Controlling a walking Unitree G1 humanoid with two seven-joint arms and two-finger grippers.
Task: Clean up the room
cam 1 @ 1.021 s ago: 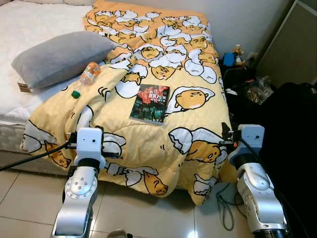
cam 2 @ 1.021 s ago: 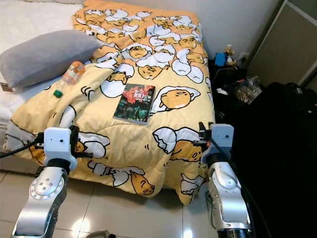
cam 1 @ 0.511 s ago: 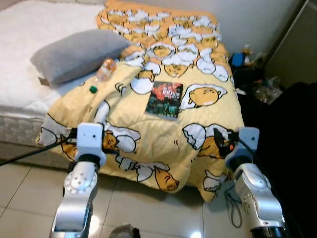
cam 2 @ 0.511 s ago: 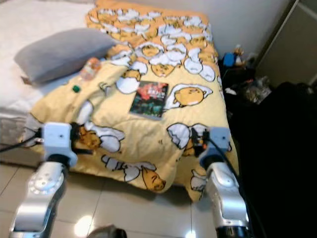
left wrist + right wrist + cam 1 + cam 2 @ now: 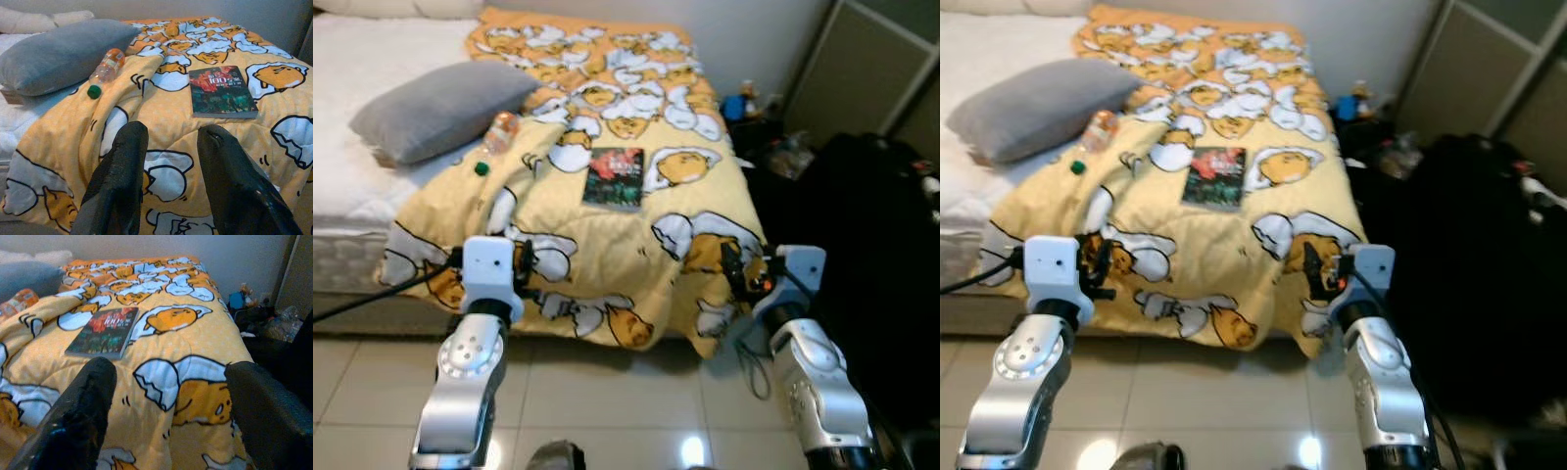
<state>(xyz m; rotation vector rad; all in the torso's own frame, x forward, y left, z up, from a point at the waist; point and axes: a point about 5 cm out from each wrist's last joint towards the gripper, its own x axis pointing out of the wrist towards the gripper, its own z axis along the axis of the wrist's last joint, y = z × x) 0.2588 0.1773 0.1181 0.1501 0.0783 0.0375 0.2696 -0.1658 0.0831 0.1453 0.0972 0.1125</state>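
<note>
A dark-covered book point(image 5: 614, 177) lies flat in the middle of the yellow egg-print blanket point(image 5: 607, 245) on the bed. A plastic bottle point(image 5: 499, 130) with an orange label lies beside the grey pillow point(image 5: 440, 96). Its green cap point(image 5: 481, 168) is still on, at the near end. My left gripper point(image 5: 173, 129) is open and empty, held in front of the blanket's hanging near edge. My right gripper point(image 5: 166, 369) is wide open and empty near the blanket's right front corner. Both point toward the bed, short of the book point(image 5: 221, 91).
Dark bags and clutter point(image 5: 862, 196) fill the floor to the right of the bed. Small items point(image 5: 744, 103) stand against the far wall, and a wardrobe door point(image 5: 871, 69) is beyond. A cable point(image 5: 754, 357) lies on the tiled floor point(image 5: 607, 401) by the bed corner.
The whole view has shifted, so the bed looks a little farther off and more of the dark clutter on the right shows. The things on the bed lie as before.
</note>
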